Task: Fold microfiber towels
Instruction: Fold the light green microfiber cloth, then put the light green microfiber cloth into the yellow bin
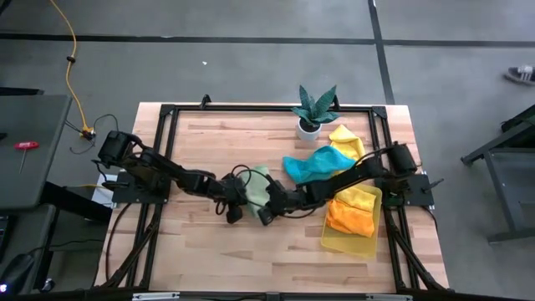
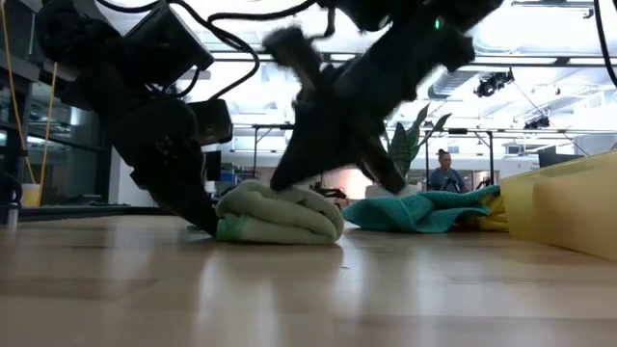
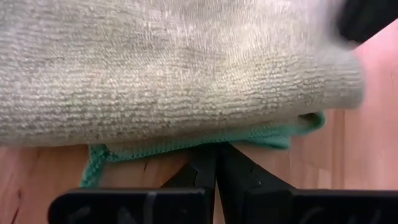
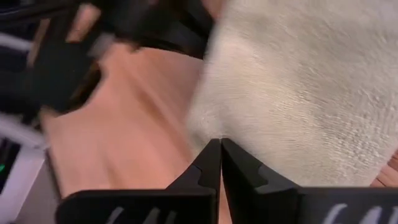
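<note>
**At mid-surface: pale green towel, bundled, both arms upon it**

At the centre of the wooden surface (image 1: pixel 217 251) lies the pale green towel (image 1: pixel 255 191), rolled into a thick soft wad with a darker green hem showing along its lower edge. The left gripper (image 1: pixel 232 207) sits at one side of it, jaws pressed together at the hem. The right gripper (image 1: pixel 267 213) sits at the other side, jaws likewise pressed together at the pile's edge; whether either one actually pinches cloth cannot be told.

Hazards, as judged:
- Fold springs open: the wad is plump and loosely layered, so it may unroll if released.
- Layers slide askew: a pull from one side only would drag the bundle across the smooth wood.
- Arms collide: both wrists crowd the same small bundle.

Surroundings, outward:
- Teal towel (image 1: pixel 311 164), crumpled, just beside the right arm's forearm; liable to snag on a sweep.
- Yellow towel (image 1: pixel 347 138), crumpled, near the potted plant (image 1: pixel 313 110).
- Yellow tray (image 1: pixel 347 243), holding orange and yellow cloths, under the right arm's reach.
- A person, distant, in the room behind.
</note>
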Action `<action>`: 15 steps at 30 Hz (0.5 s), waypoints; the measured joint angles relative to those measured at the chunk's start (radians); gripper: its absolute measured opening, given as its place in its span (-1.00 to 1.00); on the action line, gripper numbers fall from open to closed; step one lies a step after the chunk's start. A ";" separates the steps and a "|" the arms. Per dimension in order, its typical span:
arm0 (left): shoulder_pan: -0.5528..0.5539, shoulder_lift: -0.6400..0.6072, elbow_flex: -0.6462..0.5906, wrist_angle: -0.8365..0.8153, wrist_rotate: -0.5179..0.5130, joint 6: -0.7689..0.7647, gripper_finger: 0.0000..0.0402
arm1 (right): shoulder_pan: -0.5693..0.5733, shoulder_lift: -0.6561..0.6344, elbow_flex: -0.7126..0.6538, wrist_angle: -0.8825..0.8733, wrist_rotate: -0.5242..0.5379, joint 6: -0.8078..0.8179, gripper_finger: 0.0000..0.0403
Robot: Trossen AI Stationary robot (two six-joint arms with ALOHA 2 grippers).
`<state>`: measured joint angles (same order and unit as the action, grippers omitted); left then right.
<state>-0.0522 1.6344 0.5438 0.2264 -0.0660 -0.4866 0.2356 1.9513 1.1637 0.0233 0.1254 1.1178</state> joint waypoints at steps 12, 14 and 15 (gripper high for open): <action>-0.001 -0.233 -0.001 -0.394 0.101 0.067 -1.00 | -0.077 -0.196 0.000 -0.142 0.004 -0.132 -0.95; -0.002 -0.314 0.000 -0.446 0.134 0.092 -1.00 | -0.105 -0.211 0.000 -0.147 0.004 -0.146 -0.89; -0.003 -0.360 0.000 -0.477 0.141 0.099 -1.00 | -0.119 -0.217 0.000 -0.151 0.004 -0.155 -0.84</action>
<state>-0.0550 1.2744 0.5434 -0.2501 0.0748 -0.3875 0.1166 1.7339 1.1641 -0.1274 0.1291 0.9633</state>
